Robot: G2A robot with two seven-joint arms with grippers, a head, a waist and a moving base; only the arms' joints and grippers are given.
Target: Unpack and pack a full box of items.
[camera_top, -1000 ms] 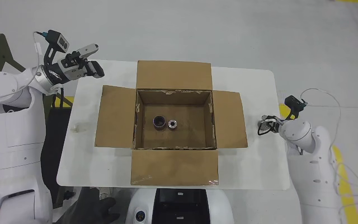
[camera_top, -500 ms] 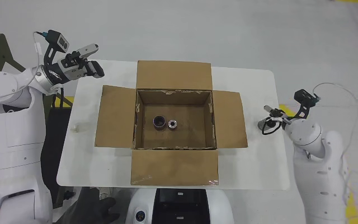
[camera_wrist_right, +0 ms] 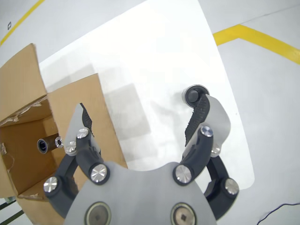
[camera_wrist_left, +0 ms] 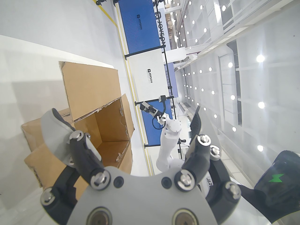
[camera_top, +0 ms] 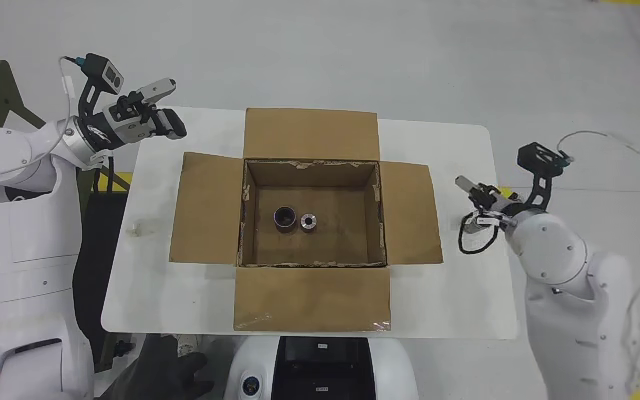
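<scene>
**STATUS: UNPACKING IN PROGRESS, TWO ITEMS LEFT IN BOX**

1. Locate the box [camera_top: 310, 133]. It sits in the middle of the table [camera_top: 460, 150] with all four flaps folded outward and its floor exposed.

2. Check the contents. A dark cylinder [camera_top: 285, 217] stands upright on the box floor, with a small metal ring [camera_top: 308, 222] just beside it. You can see nothing else inside.

3. Check the table. A round dark part [camera_wrist_right: 193, 94] rests on it near the right edge, well apart from the box. Treat it as an item already taken out.

4. Verify the right claw [camera_wrist_right: 143, 100]. Its jaws are spread wide and grip nothing. It hangs above the table between the box's right flap and the table edge, with one fingertip just beside the round dark part. You cannot tell from the pictures whether they touch.

5. Verify the left claw [camera_wrist_left: 124, 113]. It is also wide open and empty, held above the far left corner of the table, clear of the box.

6. Assess progress. Judge the unpacking as unfinished, since the cylinder and the ring must still come out. The repacking stage has not begun.
</scene>
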